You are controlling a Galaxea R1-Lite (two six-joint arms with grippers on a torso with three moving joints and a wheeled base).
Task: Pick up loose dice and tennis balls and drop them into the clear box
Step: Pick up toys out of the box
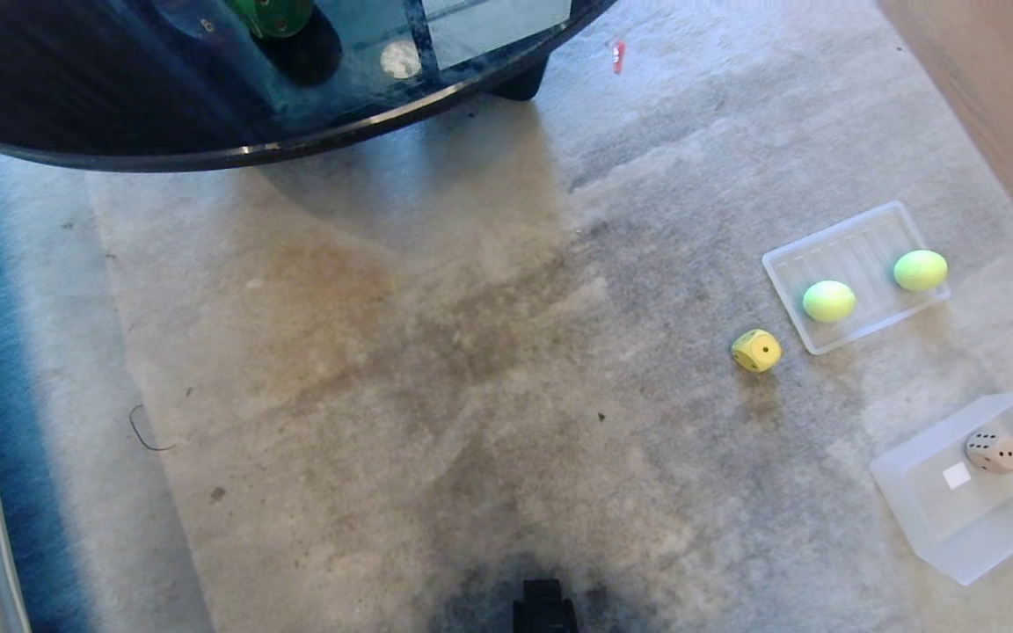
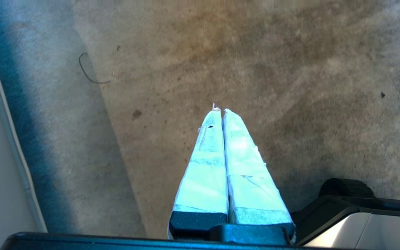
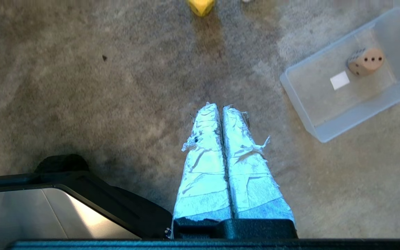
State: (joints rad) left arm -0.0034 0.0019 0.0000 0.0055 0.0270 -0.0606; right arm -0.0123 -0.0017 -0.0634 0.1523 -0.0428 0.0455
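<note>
1. The right gripper hangs over bare carpet, its taped fingers pressed together and holding nothing.
2. The clear box stands on the carpet near that gripper, ahead and off to its outer side, with a tan die and a white label inside.
3. A yellow die lies on the carpet farther ahead of the right gripper.
4. Beyond it, two tennis balls sit in a shallow tray.
5. The left gripper is closed and empty over carpet, well apart from these.
6. A dark glass table stands farthest away.
</note>
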